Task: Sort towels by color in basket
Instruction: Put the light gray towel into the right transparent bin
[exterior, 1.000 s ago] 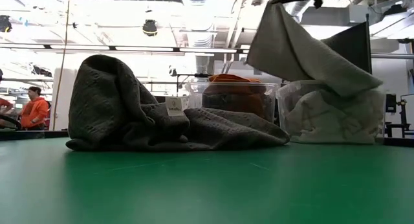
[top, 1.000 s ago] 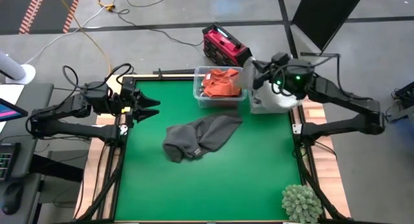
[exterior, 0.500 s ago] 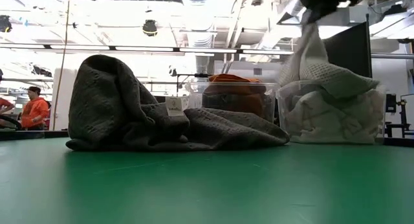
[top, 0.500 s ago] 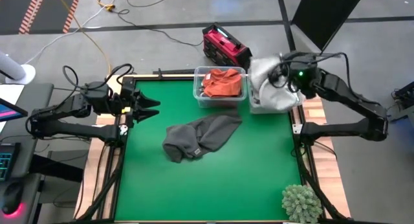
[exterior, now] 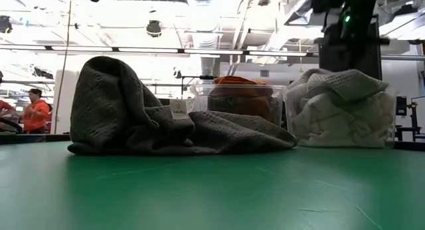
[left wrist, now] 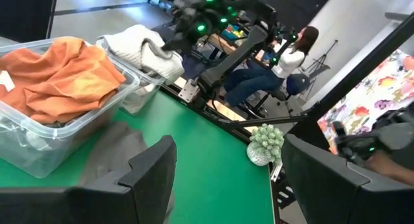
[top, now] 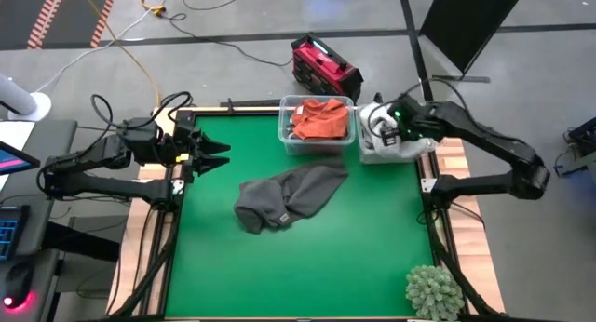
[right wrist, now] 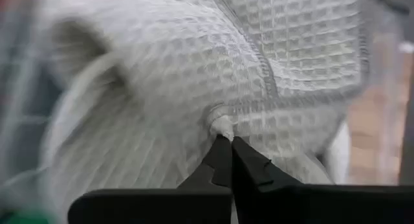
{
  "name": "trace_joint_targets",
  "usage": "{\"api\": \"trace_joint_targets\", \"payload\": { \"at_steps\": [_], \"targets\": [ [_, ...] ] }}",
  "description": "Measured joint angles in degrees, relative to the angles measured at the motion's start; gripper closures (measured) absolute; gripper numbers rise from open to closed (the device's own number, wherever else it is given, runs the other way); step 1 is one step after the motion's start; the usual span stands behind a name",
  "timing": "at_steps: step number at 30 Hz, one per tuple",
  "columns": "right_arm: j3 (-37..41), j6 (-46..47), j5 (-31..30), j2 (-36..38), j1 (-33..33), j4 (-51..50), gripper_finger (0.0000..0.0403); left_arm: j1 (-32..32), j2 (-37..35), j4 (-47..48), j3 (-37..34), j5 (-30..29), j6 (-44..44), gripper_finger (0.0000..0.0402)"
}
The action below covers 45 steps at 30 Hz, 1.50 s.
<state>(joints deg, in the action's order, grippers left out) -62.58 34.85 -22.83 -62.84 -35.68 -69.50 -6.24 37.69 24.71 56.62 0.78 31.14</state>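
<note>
My right gripper point(top: 386, 128) is low over the right clear bin point(top: 410, 153) at the table's far right corner, shut on a light grey waffle towel point(right wrist: 194, 68) that lies heaped on white cloths in that bin point(exterior: 339, 90). Orange towels point(top: 317, 119) fill the clear bin beside it. A dark grey towel point(top: 289, 196) lies crumpled on the green mat point(exterior: 153, 117). My left gripper point(top: 219, 154) waits open above the table's left edge, its fingers wide apart in its own wrist view point(left wrist: 226, 179). My right gripper pinches a small tuft point(right wrist: 223, 125) of the light grey towel between its two fingertips, next to a stitched hem. The fingers come from above, pointing down. The towel rests slack on the pile in the bin; whether one layer or several is pinched I cannot tell.
A green spiky plant ball point(top: 433, 292) stands at the table's near right corner. A red device point(top: 324, 66) sits on the floor beyond the far edge. Bare green mat point(top: 307, 266) lies near of the dark towel. People are in the room behind.
My right gripper has come down toward the right bin, still shut on the light grey towel. The towel hung spread below the fingers a second ago; now it has sunk and bunched into a heap on top of the cloths in the bin.
</note>
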Motion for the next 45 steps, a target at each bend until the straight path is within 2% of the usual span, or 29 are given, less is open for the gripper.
{"api": "trace_joint_targets", "payload": {
  "at_steps": [3, 7, 10, 16, 20, 25, 29, 37, 41, 45],
  "targets": [
    [3.4, -2.6, 5.0, -3.3, -4.8, 5.7, 0.0385, 0.0, 0.0, 0.0, 0.0, 0.0, 0.0, 0.0136],
    [7.2, -5.2, 15.3, -7.3, -11.0, 17.7, 0.0385, 0.0, 0.0, 0.0, 0.0, -0.1, 0.6, 0.0136],
    [8.8, -6.3, 21.0, -11.1, -14.2, 22.5, 0.0385, 0.0, 0.0, 0.0, 0.0, -0.1, 1.2, 0.0136],
    [9.1, -11.2, 23.0, -19.6, -15.4, 21.6, 0.0384, 0.0, 0.0, 0.3, 0.0, -0.5, 2.3, 0.0136],
    [9.0, -11.4, 23.6, -22.4, -15.5, 20.9, 0.0373, 0.0, 0.0, 0.3, 0.0, -0.9, 2.6, 0.0136],
    [7.8, -12.6, 23.5, -20.7, -15.5, 18.6, 0.0347, 0.0, 0.0, 0.3, 0.0, -0.9, 2.6, 0.0136],
    [4.4, -15.0, 23.4, -17.5, -16.1, 12.8, 0.0318, 0.0, 0.0, 0.3, 0.0, -0.9, 2.2, 0.0136],
    [-1.9, -16.7, 22.7, -9.6, -16.2, 4.6, 0.0226, 0.0, 0.0, 0.3, 0.0, -0.1, 2.1, 0.0136],
    [-3.0, -13.3, 22.7, -5.1, -16.2, 6.7, 0.0185, 0.0, 0.0, 0.3, 0.0, 0.2, 2.2, 0.0136],
    [-3.1, -11.0, 22.7, -2.6, -16.2, 13.8, 0.0170, 0.0, 0.0, 0.3, 0.0, 0.2, 2.5, 0.0136]
  ]
}}
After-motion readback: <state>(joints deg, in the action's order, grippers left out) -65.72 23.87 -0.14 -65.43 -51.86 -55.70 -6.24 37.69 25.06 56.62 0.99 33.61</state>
